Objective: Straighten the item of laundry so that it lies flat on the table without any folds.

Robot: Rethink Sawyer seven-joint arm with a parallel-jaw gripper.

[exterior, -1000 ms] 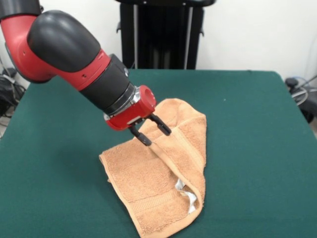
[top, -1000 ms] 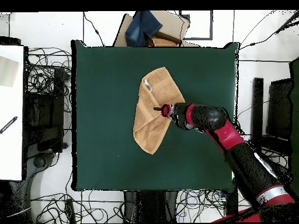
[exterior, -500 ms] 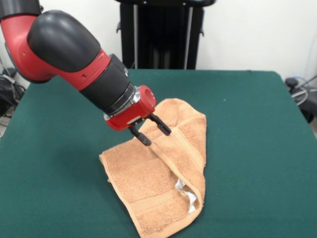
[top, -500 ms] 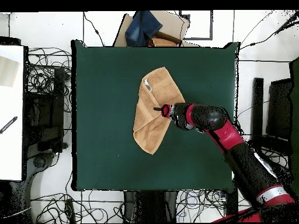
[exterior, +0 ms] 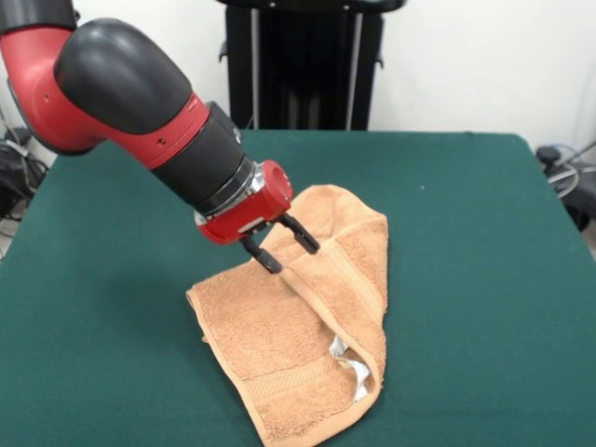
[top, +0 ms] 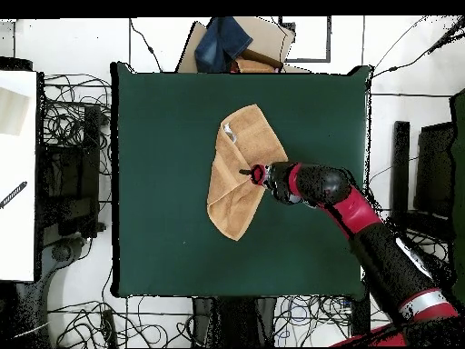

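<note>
The orange-tan terry towel (exterior: 307,335) lies on the dark green table (exterior: 484,279), folded over on itself, with a raised fold running along its right side and a white label (exterior: 352,365) showing near the front. In the overhead view the towel (top: 238,173) sits near the table's (top: 163,182) middle. My gripper (exterior: 291,253) hangs just above the towel's upper middle with its two black fingers apart and nothing between them. It also shows in the overhead view (top: 245,170), over the towel's right-hand part.
A black stand (exterior: 303,65) rises behind the table's far edge. A cardboard box with blue cloth (top: 232,44) sits off the table's top edge in the overhead view. Cables lie on the floor around the table.
The gripper has shifted very slightly; the towel has not moved.
</note>
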